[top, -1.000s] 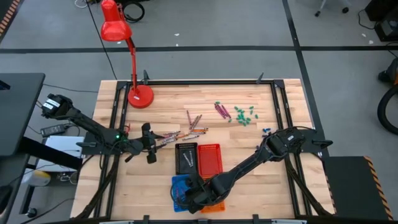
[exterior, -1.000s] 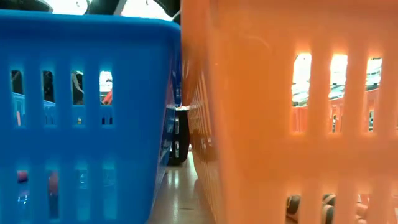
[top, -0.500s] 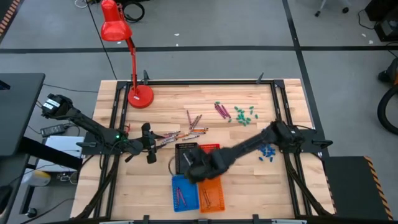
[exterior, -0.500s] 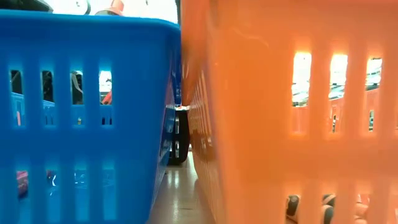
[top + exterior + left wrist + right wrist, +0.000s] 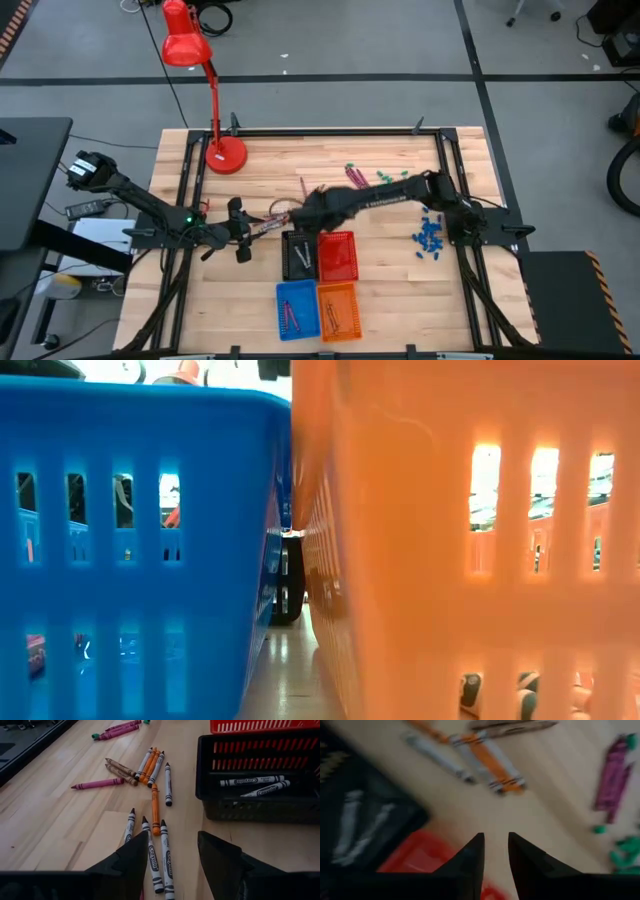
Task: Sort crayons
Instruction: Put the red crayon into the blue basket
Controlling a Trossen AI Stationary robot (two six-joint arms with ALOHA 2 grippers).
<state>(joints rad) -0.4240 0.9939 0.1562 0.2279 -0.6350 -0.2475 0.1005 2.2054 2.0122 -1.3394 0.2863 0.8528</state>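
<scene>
From above, we see the right end effector (image 5: 300, 210) reaching across the worktop (image 5: 270, 160) to the loose crayons (image 5: 310, 208) beside the black basket (image 5: 299, 254), while the left end effector (image 5: 238, 232) waits just beyond them. In the left wrist view its fingers (image 5: 131, 862) stand released, crayons lying lengthwise ahead. In the right wrist view we see narrowly parted, empty fingers (image 5: 472, 857) facing an orange crayon (image 5: 492, 757) lying slantwise.

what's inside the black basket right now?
The black basket holds two pale grey crayons, lying side by side, as the left wrist view shows. Its near wall hides part of the floor, so more could lie there unseen.
</scene>
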